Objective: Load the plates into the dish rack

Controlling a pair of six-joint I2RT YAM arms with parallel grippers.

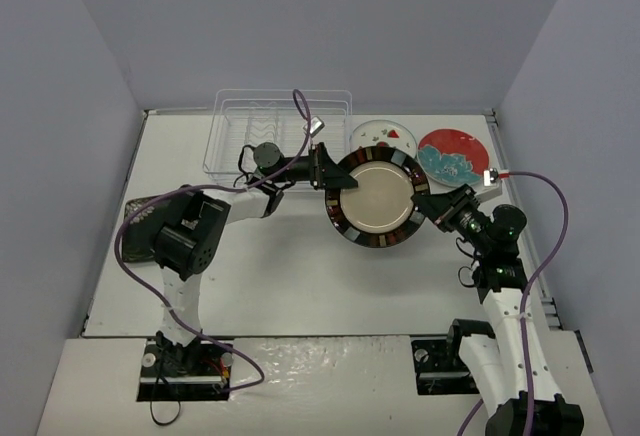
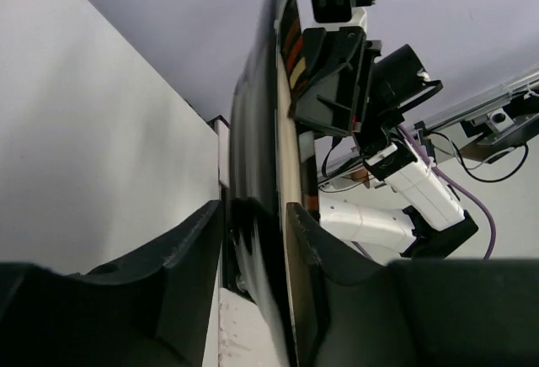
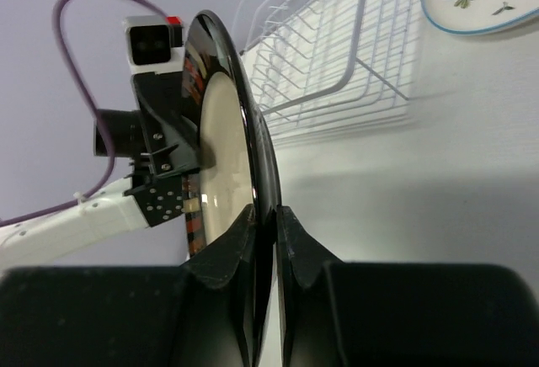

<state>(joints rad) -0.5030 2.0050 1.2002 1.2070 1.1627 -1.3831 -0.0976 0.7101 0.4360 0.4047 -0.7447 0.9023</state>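
The round black-rimmed plate (image 1: 378, 199) with a beige centre hangs flat over the middle of the table, held by its edge from both sides. My right gripper (image 1: 425, 201) is shut on its right rim; in the right wrist view the fingers (image 3: 265, 213) pinch the thin rim of the plate (image 3: 223, 156). My left gripper (image 1: 335, 178) has the left rim; in the left wrist view its fingers (image 2: 253, 211) straddle the plate (image 2: 253, 173), one pad on the beige face, the other at the black back. The dish rack (image 1: 240, 126) stands at the back left, behind the left gripper.
A white plate with red spots (image 1: 383, 136) and a red-and-teal plate (image 1: 452, 156) lie flat at the back right. A black floral plate (image 1: 145, 218) lies at the left, partly under my left arm. Grey walls enclose the table.
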